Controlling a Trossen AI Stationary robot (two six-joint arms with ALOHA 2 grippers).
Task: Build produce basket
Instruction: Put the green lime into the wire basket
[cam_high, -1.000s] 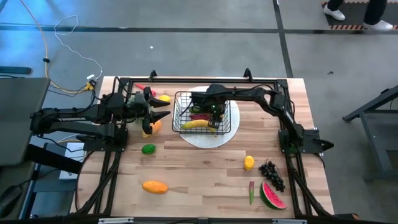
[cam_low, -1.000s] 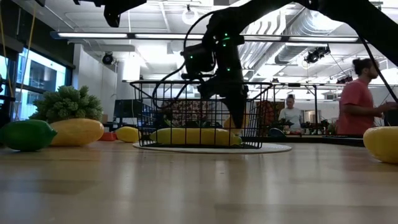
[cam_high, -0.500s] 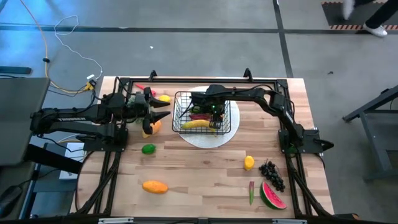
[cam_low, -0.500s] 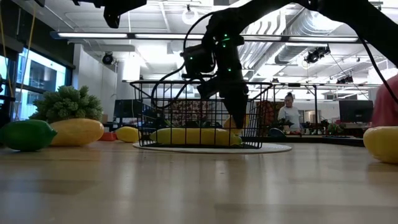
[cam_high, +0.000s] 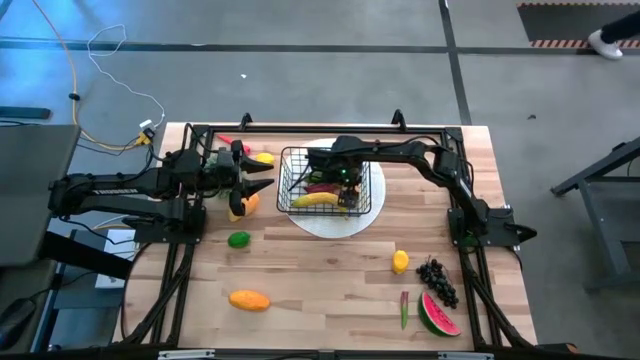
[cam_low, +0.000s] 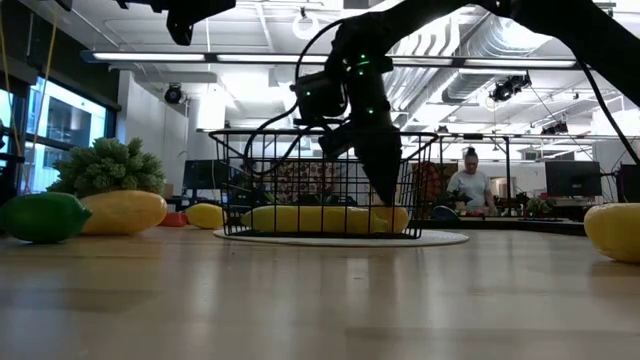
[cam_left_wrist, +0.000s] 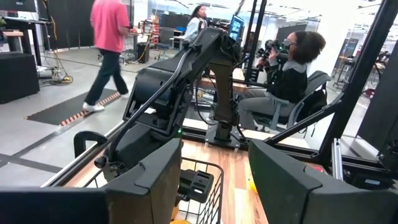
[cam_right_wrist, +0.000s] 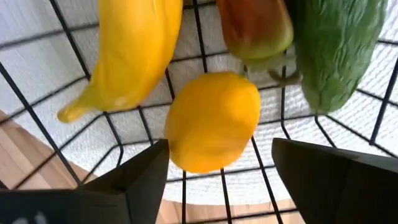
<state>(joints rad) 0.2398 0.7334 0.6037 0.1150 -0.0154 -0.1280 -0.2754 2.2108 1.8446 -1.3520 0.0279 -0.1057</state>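
I have the right gripper (cam_high: 345, 187) down inside the basket (cam_high: 293, 180), which sits on the white plate (cam_high: 374, 205); its fingers are spread, with a lemon (cam_right_wrist: 211, 121) lying free between them beside the banana (cam_right_wrist: 130, 53). My left gripper (cam_high: 262, 180) hangs left of the basket, fingers parted, holding nothing

Grey concrete floor (cam_high: 300, 70), exposed ceiling ducts (cam_low: 440, 40), a seated person (cam_left_wrist: 283, 81) beyond.

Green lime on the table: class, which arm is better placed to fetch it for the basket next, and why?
Left. The left tool hangs open and empty near the lime; the right tool is down inside the basket over a lemon.
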